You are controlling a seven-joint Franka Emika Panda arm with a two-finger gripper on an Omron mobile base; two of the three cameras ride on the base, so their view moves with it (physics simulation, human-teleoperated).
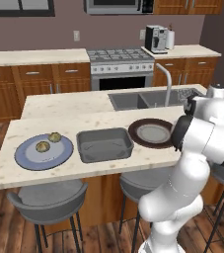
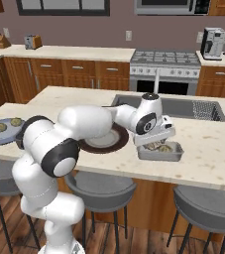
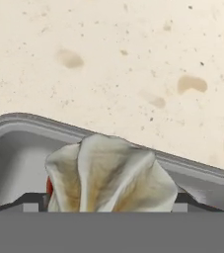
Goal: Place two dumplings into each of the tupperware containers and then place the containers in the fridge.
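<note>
1. Left base view: two dumplings [image 1: 49,142] sit on the blue plate [image 1: 22,159]. An empty tub [image 1: 104,145] is next to it. The brown plate [image 1: 140,140] has no food.
2. Right base view: the gripper [image 2: 156,141] is low over a second tub [image 2: 159,154] with dumplings in it.
3. Hand view: a dumpling [image 3: 111,174] sits between wide-open fingers, inside the tub. It looks soft and light, so pinch its sides gently.

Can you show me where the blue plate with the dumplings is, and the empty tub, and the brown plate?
blue plate [image 1: 29,159]: left base view, bare front part of its face.
empty tub [image 1: 105,146]: left base view, its bare floor.
brown plate [image 1: 135,133]: left base view, its dark left rim.
</note>
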